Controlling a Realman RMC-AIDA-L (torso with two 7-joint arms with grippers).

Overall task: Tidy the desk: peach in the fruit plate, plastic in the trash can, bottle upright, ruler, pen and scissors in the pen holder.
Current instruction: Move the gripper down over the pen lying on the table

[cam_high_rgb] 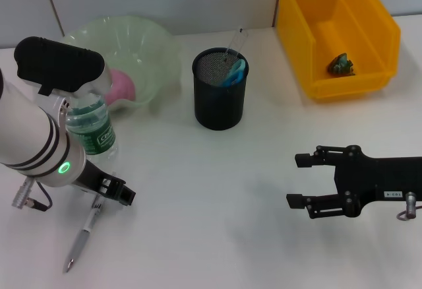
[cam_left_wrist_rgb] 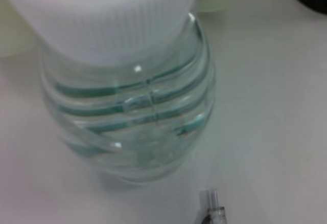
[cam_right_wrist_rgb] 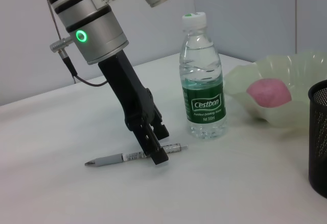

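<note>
My left claw (cam_high_rgb: 117, 191) is low over the pen (cam_high_rgb: 84, 234) at the near left of the surface (cam_high_rgb: 211, 223), its fingers wide apart astride the barrel, not yet holding it; the bottle (cam_high_rgb: 92, 129) already stands upright just beyond. This is the pen step, I judge: close, lift, and carry it right to the pen holder (cam_high_rgb: 220, 90). My right claw (cam_high_rgb: 302, 181) waits wide open at near right.

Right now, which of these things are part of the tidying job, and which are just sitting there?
Part of the job:
pen, under the left claw
bottle, upright
peach in fruit plate
pen holder
trash can

Just there:
right claw, idle
</note>
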